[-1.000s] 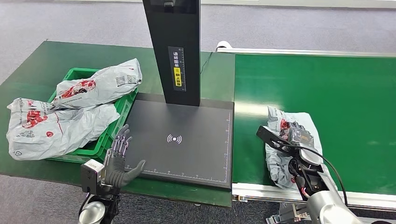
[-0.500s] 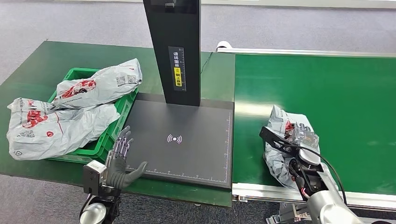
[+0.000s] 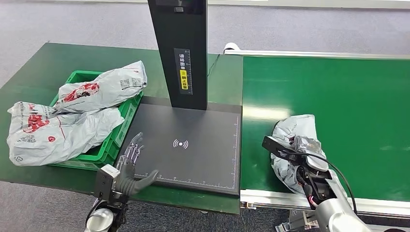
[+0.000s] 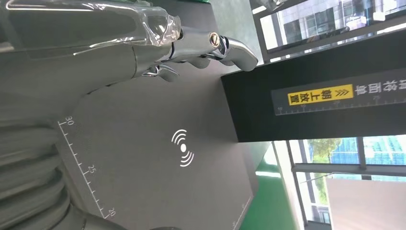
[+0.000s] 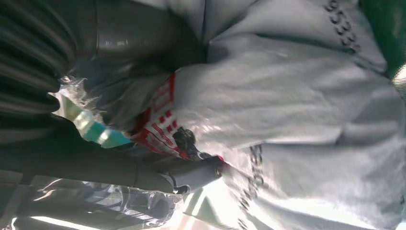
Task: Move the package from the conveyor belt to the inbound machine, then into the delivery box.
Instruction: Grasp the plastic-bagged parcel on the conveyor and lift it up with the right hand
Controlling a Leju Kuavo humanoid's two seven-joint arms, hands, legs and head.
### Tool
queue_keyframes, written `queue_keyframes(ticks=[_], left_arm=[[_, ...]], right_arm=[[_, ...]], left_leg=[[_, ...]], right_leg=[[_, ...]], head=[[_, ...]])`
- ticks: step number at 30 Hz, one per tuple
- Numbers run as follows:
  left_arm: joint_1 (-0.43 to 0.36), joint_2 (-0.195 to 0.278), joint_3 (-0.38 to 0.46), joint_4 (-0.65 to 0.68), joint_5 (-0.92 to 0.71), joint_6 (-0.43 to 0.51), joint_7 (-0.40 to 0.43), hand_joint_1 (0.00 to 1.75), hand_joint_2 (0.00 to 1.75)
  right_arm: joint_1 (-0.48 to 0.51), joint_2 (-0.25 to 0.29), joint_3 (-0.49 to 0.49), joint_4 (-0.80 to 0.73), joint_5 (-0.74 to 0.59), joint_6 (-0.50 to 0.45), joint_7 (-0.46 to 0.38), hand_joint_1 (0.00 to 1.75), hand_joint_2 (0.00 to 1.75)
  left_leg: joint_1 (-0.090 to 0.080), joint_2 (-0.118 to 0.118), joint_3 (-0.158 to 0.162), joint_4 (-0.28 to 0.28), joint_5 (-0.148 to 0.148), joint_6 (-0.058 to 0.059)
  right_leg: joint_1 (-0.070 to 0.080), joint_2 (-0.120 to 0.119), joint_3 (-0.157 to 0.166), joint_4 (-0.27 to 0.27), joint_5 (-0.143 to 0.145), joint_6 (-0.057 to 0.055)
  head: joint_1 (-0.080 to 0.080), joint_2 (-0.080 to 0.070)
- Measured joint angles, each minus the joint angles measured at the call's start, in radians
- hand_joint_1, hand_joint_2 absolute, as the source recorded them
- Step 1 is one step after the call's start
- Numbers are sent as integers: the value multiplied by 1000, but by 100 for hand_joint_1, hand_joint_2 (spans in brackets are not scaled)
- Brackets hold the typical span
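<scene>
- Right hand (image 3: 303,151) grips the package (image 3: 292,145), a crumpled grey poly mailer sitting at the near edge of the conveyor belt (image 3: 338,96). Right wrist view shows fingers (image 5: 191,175) dug into bunched film.
- Left hand (image 3: 128,166) empty, fingers spread, hovering over the near-left corner of the inbound machine (image 3: 193,145) plate.
- Risk 1: the hold looks to be on loose film, not the contents. On lift the film may slide or stretch and the package drop back onto the belt or off its near edge.
- Risk 2: a sagging bag could drag on the gap between belt and plate during transfer and get pulled out of the grip.
- Risk 3: label side cannot be told from here (the post marking seems to call for a set orientation); a wrong-way placement may fail the scan.
- Risk 4: delivery box (image 3: 113,137) already carries bulky bags (image 3: 63,130) overhanging its rim; another may slide off.
</scene>
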Motion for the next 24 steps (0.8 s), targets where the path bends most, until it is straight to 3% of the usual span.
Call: queue_keyframes(ticks=[12,19,24], left_arm=[[-12,10,-14,30,-6,8,-1,0,175],[19,12,-14,1,-5,24,-6,0,175],[33,14,-13,-21,-4,26,-7,0,175]], right_arm=[[-7,11,9,-8,-35,36,-100,175,175],[5,35,19,-41,-42,-133,-110,175,175],[6,45,23,-60,-44,-143,-111,175,175]], left_leg=[[0,0,0,0,0,0],[0,1,-1,0,0,0],[0,-1,-2,0,0,0]], right_leg=[[0,0,1,0,0,0],[0,0,0,0,0,0],[0,0,-1,0,0,0]], head=[[0,0],[0,0],[0,0]])
